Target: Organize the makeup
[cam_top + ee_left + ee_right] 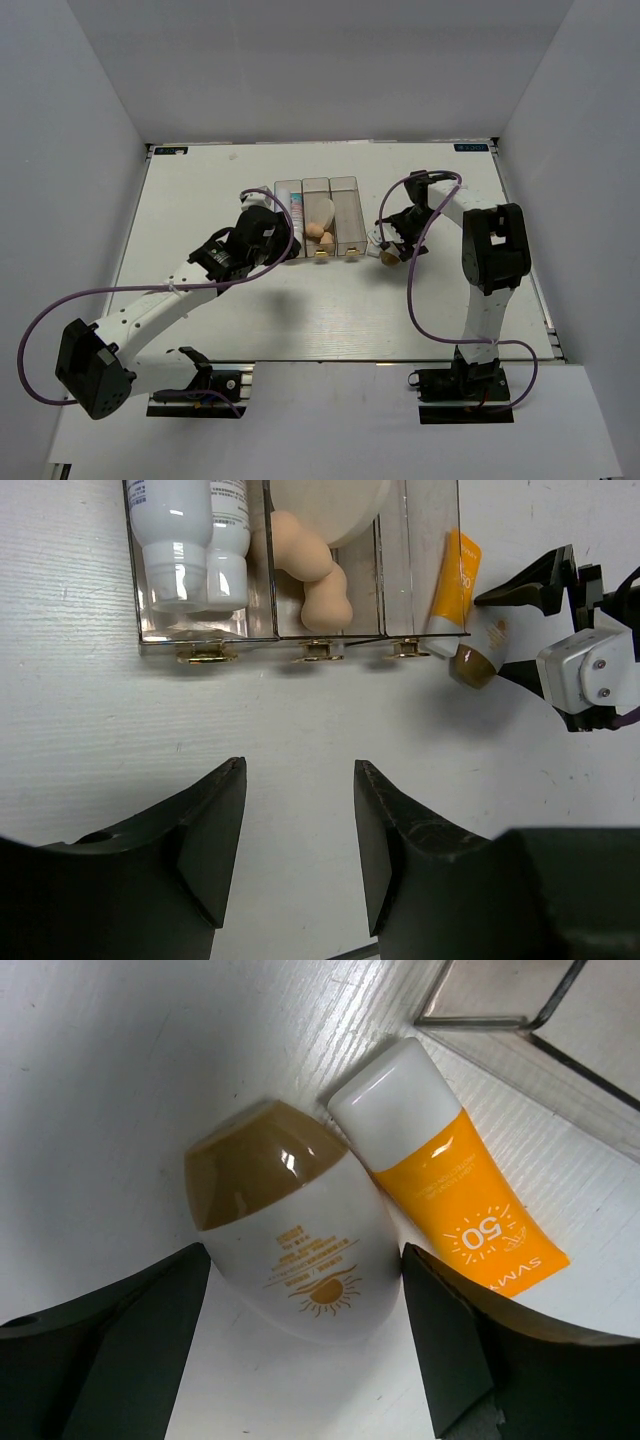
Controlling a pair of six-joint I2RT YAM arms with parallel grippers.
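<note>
A clear three-compartment tray stands mid-table. Its left compartment holds white tubes, its middle one beige sponges and a pale puff. Just right of the tray, an orange tube with a white cap lies on the table. Touching it lies a white egg-shaped bottle with a brown cap. My right gripper is open, its fingers straddling this bottle close to both sides. My left gripper is open and empty over bare table before the tray.
The tray's corner is close beyond the orange tube. Purple cables loop from both arms over the white table. Grey walls enclose the table on three sides.
</note>
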